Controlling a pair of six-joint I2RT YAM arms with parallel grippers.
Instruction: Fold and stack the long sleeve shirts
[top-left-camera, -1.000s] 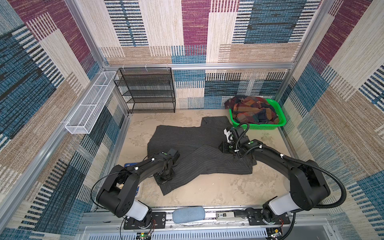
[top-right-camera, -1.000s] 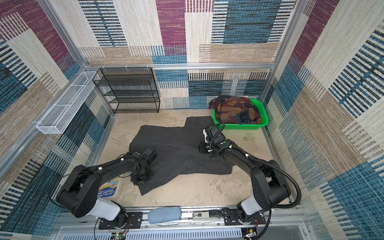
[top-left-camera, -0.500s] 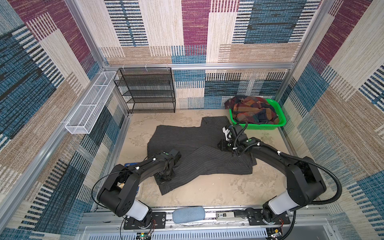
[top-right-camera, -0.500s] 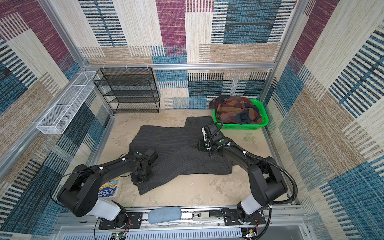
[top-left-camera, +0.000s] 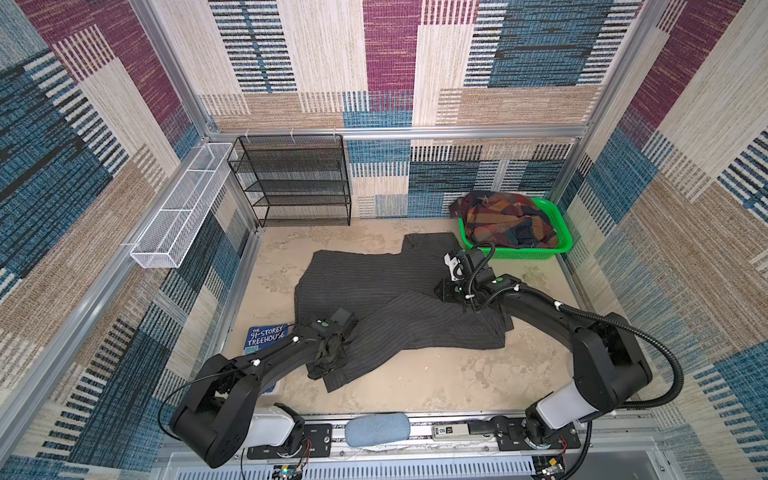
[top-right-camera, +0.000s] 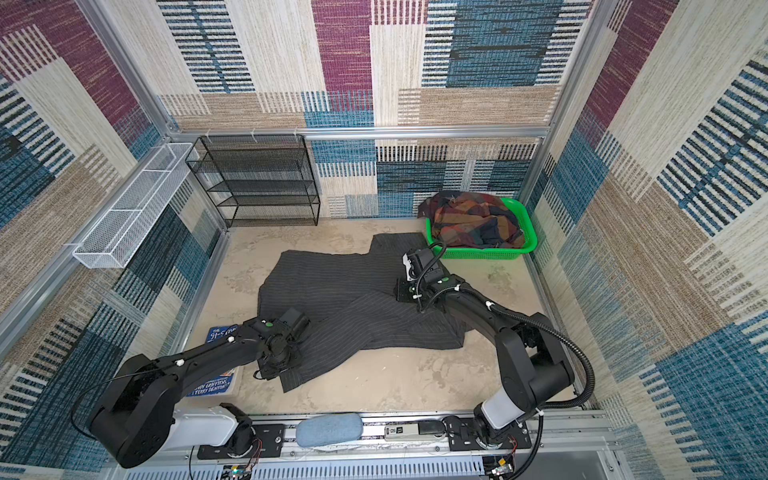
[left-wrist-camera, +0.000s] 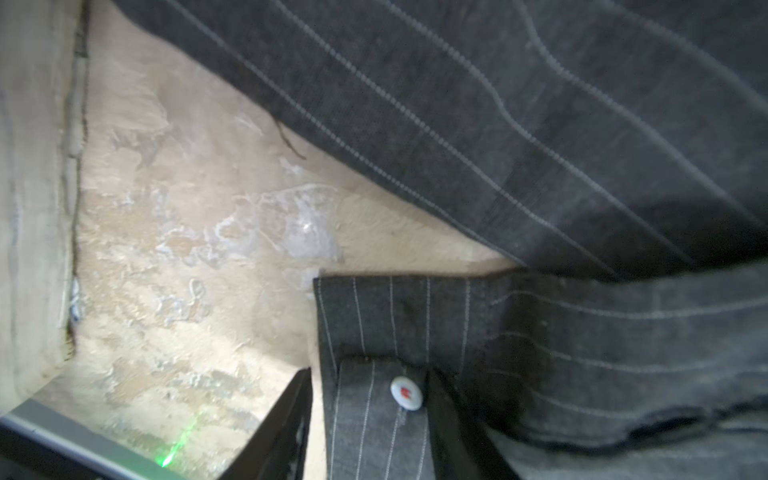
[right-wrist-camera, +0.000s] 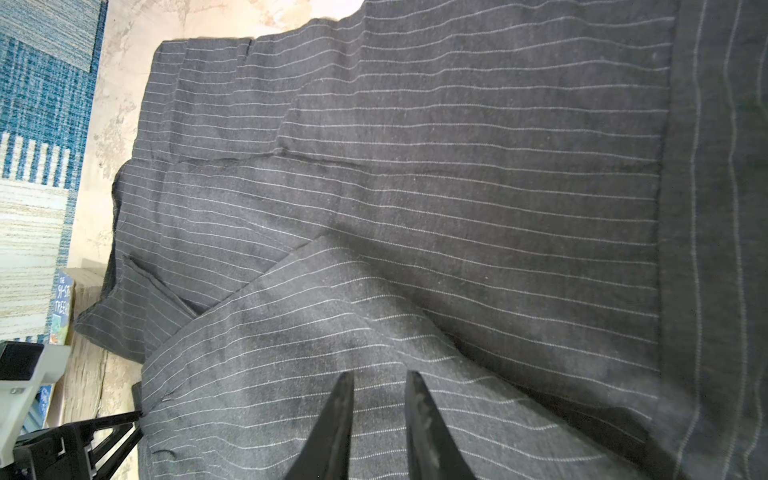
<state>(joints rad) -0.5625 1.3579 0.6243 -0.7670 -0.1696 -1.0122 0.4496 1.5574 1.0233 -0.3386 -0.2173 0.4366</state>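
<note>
Top views of the workcell: the title "THE 91-STOREY TREEHOUSE" can be read on a blue book (top-left-camera: 266, 337) lying at the left edge of the table (top-left-camera: 415, 386), partly covered by the left arm. Lower on the book (top-right-camera: 212, 384), "GRIFFITHS" and "TERRY DENTON" are made out. The plaid shirt (top-left-camera: 505, 222) is seen heaped in the green basket (top-left-camera: 559, 249) at the far right corner, spilling over its left rim. A black mesh rack (top-left-camera: 291, 178) is stood against the back wall, and a white wire basket (top-left-camera: 174, 224) is hung on the left wall. The dark pinstriped shirt (top-left-camera: 374, 282) is spread across the middle of the table, one sleeve laid over its body toward the near left. In the left wrist view, the cuff, bearing a white button (left-wrist-camera: 406, 392) with a red mark, is framed between the parted jaws of the left gripper (left-wrist-camera: 370, 374), a strip of table showing beside one finger. In the right wrist view, the right gripper (right-wrist-camera: 378, 376) is seen down at the shirt with its jaws narrowly apart; whether cloth is pinched cannot be told.
</note>
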